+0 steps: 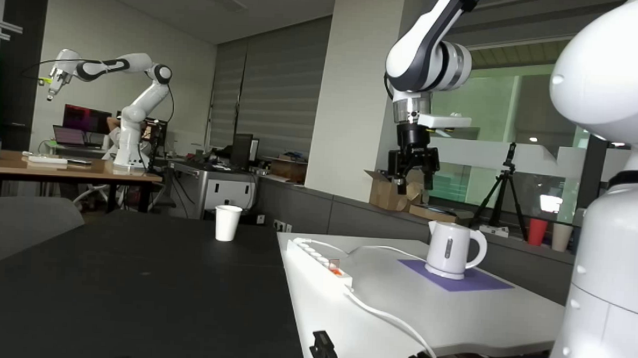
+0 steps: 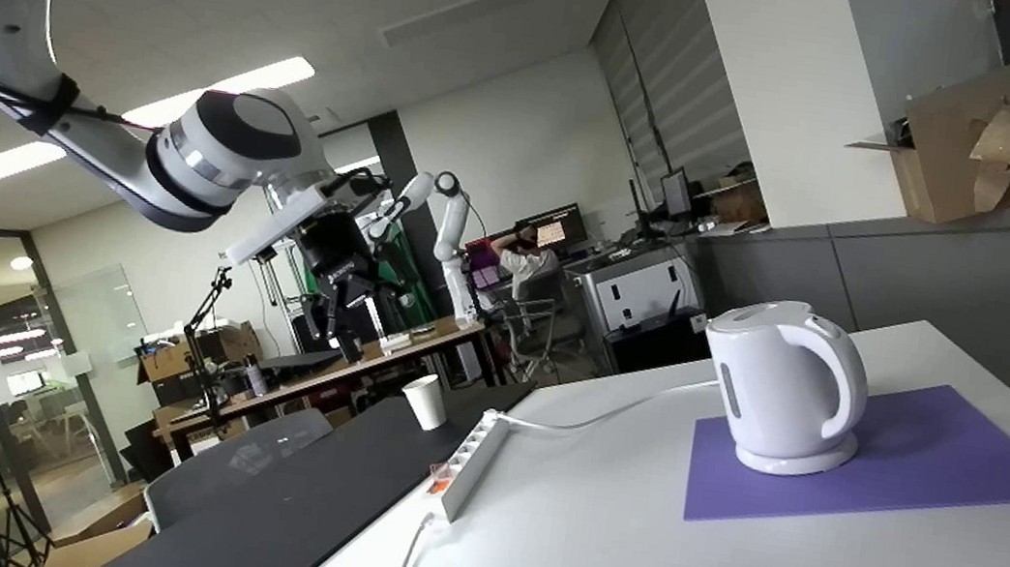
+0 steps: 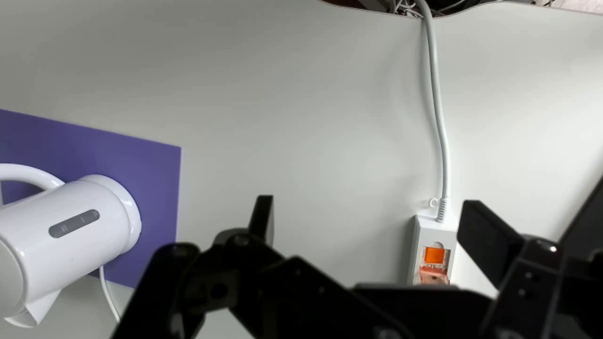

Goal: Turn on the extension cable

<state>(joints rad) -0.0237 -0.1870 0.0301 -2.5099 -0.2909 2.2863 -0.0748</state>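
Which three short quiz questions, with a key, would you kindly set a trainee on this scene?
1. Multiple choice: how does the glossy white kettle with a looped handle stand on the flat, purple, rectangular mat? a) on its side; b) upright; c) upside down.
2. Open question: at which end of the long, white, rectangular power strip is the small, square, orange switch?
3. True or false: the black, two-fingered tool hangs open in the air.

Key:
1. b.
2. The end where the thick, round, white cord enters.
3. True; its jaws stand apart.
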